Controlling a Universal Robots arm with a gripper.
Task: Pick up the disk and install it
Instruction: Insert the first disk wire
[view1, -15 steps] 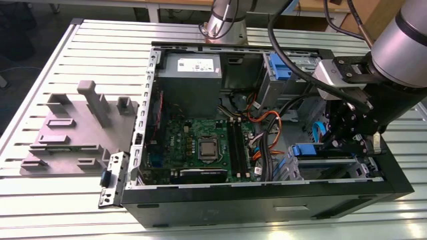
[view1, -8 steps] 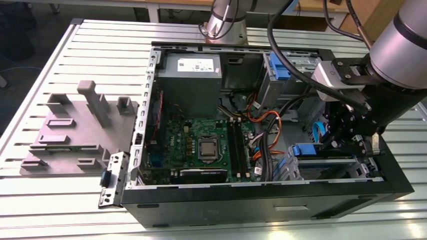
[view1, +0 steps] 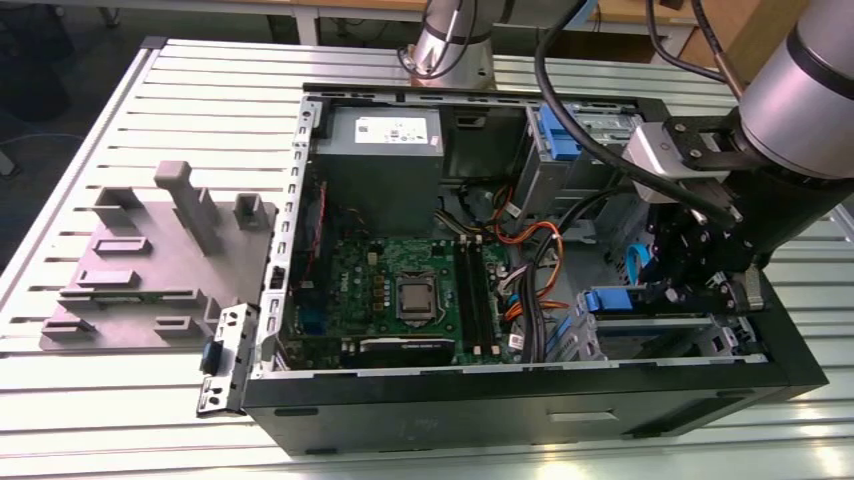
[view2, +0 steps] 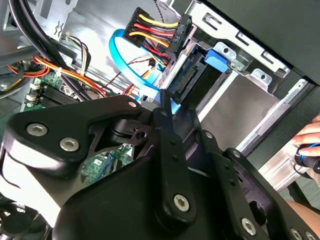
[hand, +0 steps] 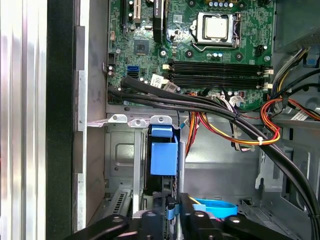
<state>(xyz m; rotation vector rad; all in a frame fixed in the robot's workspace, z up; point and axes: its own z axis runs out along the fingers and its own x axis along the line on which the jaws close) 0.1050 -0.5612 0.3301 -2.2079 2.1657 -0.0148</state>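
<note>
So the gripper (view2: 167, 107) is down inside the open PC case (view1: 534, 400), right at the drive cage (hand: 120, 150) in the corner. The disk (hand: 163, 157) sits on edge in that cage, straight ahead of the gripper, blue side rail facing out. The fingertips look closed in around its near end, but I honestly can't tell if they're clamped on it or just alongside.

Handling-wise I'd guess it's dense and totally rigid, with slick bare metal faces, and doesn't like knocks. The long side edges by the blue rails look like the sane place to pinch, keeping off the connector end where the power plug (view2: 157, 32) and blue data cable (view2: 120, 50) hang just beyond the gripper.
</note>
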